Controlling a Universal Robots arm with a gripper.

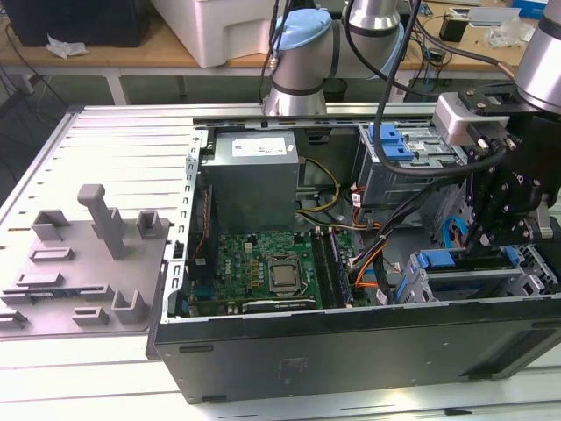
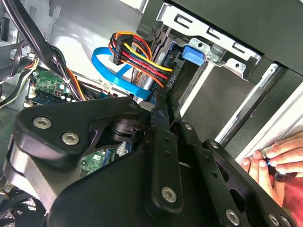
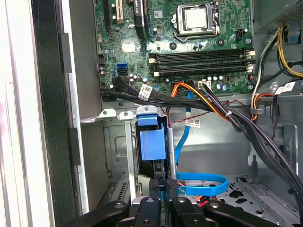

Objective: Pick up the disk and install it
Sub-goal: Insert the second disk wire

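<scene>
In the exterior view, the gripper [image 1: 501,230] is at the right of the frame, low inside the computer case [image 1: 351,351] (above the drive cage). Its fingers [image 3: 163,187] are closed narrowly on the disk [image 3: 152,144], which stands on edge in the cage.

A lab or electronics workshop here: an opened computer case [image 1: 351,351] lies on a slotted metal table [image 1: 105,140], a grey fixture block [image 1: 88,263] beside it, cluttered wooden benches [image 1: 131,53] standing behind.
</scene>
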